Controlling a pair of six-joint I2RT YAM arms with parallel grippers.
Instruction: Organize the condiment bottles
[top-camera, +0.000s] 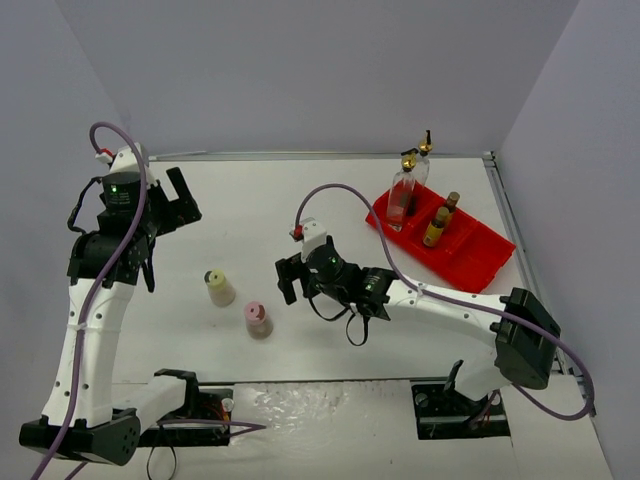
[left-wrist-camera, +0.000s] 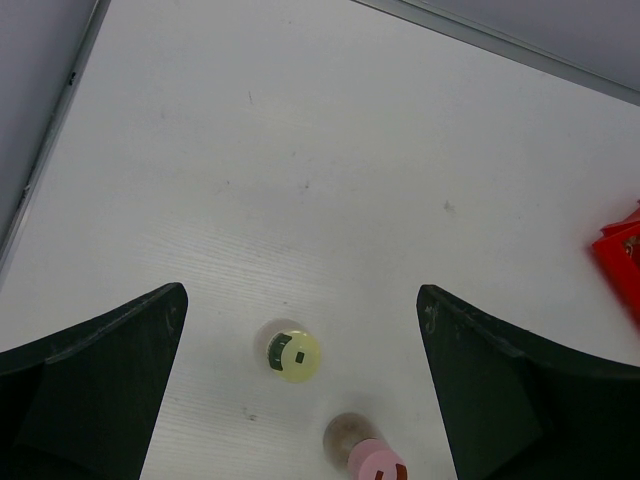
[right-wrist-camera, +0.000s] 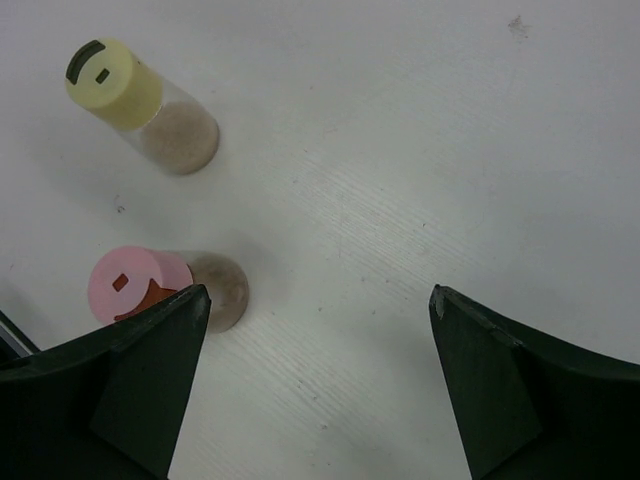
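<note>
My right pincer (right-wrist-camera: 318, 295) spread, empty; pink bottle (right-wrist-camera: 140, 283) just beside finger, cream bottle (right-wrist-camera: 115, 85) beyond it, both upright — left pincer (left-wrist-camera: 302, 295) spread.

A red plastic tray with raised dividers (top-camera: 482, 257) lies on the far right of the white wood-grain tabletop (top-camera: 250, 215). It is set at a slant, with one corner near the table's right edge. A thin metal strip (top-camera: 300, 156) runs along the far edge, and a second metal strip (top-camera: 508, 215) runs along the right side. Plain grey walls (top-camera: 300, 70) enclose the table at the back and both sides. The left wrist view shows only a corner of the tray.
</note>
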